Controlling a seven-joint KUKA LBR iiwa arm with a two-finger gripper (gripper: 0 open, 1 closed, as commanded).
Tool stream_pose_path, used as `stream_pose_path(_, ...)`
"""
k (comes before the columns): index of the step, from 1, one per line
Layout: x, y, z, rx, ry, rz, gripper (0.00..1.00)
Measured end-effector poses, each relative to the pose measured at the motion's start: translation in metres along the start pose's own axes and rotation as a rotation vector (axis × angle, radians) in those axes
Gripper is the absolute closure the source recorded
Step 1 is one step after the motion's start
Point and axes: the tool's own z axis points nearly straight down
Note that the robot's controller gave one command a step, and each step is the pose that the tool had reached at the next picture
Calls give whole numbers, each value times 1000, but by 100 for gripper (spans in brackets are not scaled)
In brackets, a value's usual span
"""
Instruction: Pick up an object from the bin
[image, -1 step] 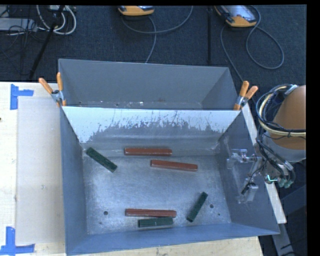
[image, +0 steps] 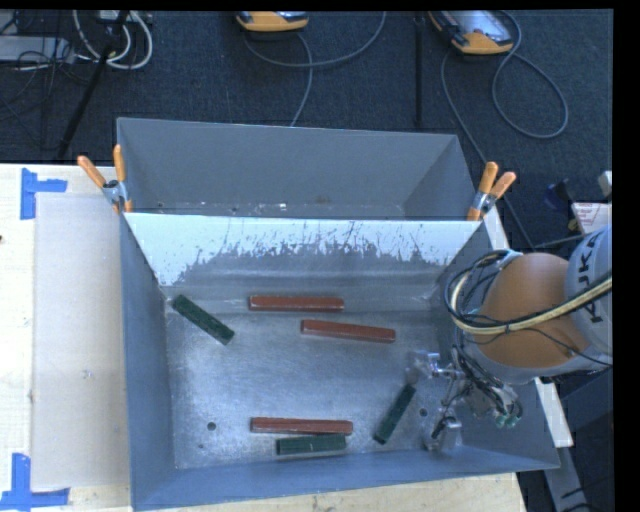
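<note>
Dark green bar (image: 394, 414): tilted on the bin (image: 300, 170) floor, just left of my gripper (image: 437, 400), outside my fingers. These stand wide, nothing between, judged ready for a grasp. Further left, brown bar (image: 300, 426) lies flat, loose.

Even, fairly bright light falls on the bin (image: 300, 170), its far sloped wall catching a pale glare, while the carpet (image: 200, 75) beyond its far rim lies dim.
</note>
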Motion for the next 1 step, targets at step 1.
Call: stream_pose_path(1,3,-24,-4,3,-8,89,0)
